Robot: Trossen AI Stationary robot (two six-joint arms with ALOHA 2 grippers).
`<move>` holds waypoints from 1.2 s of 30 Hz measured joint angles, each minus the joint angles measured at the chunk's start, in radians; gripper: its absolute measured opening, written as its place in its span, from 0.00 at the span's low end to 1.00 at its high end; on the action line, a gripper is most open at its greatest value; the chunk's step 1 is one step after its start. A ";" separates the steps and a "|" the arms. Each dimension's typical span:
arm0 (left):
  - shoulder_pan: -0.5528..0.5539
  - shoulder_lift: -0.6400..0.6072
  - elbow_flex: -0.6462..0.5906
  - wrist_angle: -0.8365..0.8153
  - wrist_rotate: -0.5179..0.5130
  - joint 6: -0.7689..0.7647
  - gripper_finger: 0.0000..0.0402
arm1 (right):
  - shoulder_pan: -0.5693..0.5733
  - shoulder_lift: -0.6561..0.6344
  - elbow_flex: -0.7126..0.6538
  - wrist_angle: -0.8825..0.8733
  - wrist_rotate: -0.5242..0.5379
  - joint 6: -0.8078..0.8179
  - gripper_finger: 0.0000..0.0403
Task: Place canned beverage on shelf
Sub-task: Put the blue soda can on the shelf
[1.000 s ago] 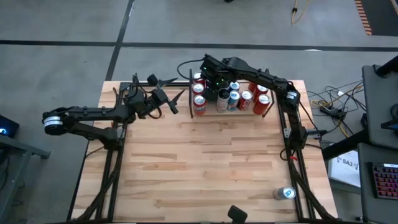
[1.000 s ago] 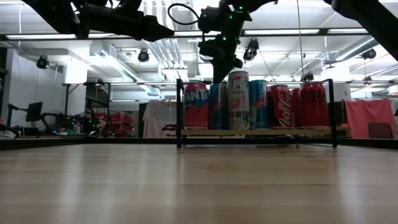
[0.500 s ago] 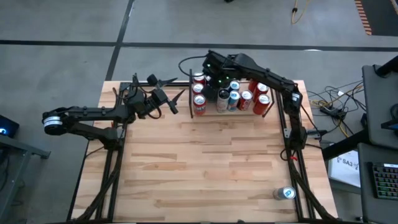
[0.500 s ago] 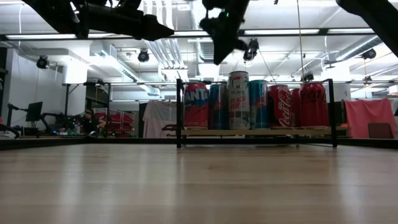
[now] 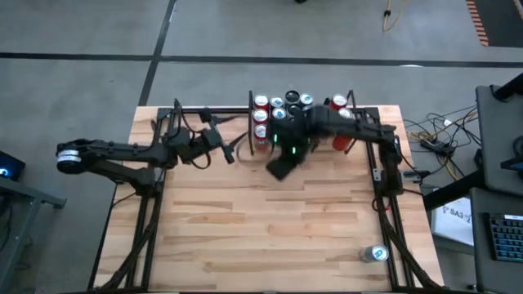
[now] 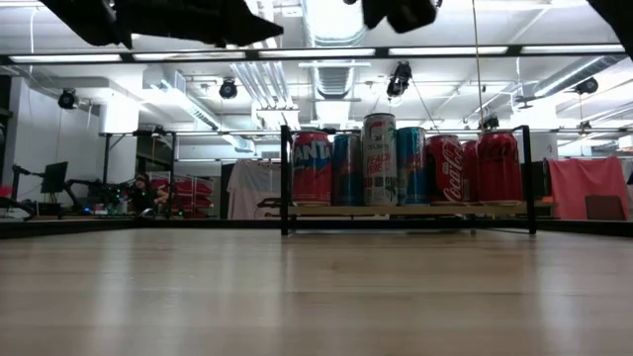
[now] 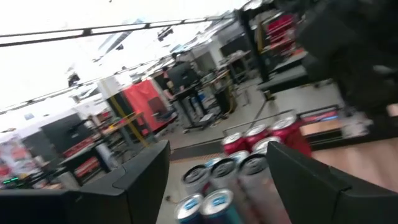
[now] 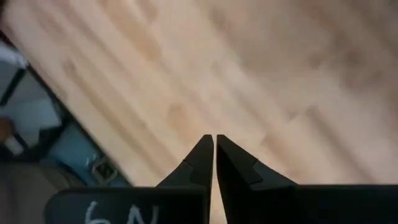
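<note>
The empty, clenched right gripper (image 5: 279, 170) is being held before the light-wood, black-railed shelf (image 6: 406, 210); the lone silver can (image 5: 373, 254) at the table's near corner should be approached from above, jaws being opened first

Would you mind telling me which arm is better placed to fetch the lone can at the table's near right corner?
The right. Its end effector, shut and empty, sits just in front of the shelf on the can's side. The left end effector waits open by the shelf's left end, farther away.
</note>
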 joint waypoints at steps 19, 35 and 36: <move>-0.341 -0.046 0.000 -0.044 -0.001 -0.107 0.63 | 0.606 -0.071 -0.388 0.011 -0.141 0.794 0.02; -0.384 -0.064 0.013 -0.056 -0.003 -0.099 0.63 | 0.916 -0.536 -0.843 0.201 0.052 1.552 0.02; -0.384 -0.064 0.013 -0.056 -0.003 -0.093 0.63 | 0.929 -0.560 -0.871 0.229 0.052 1.579 0.02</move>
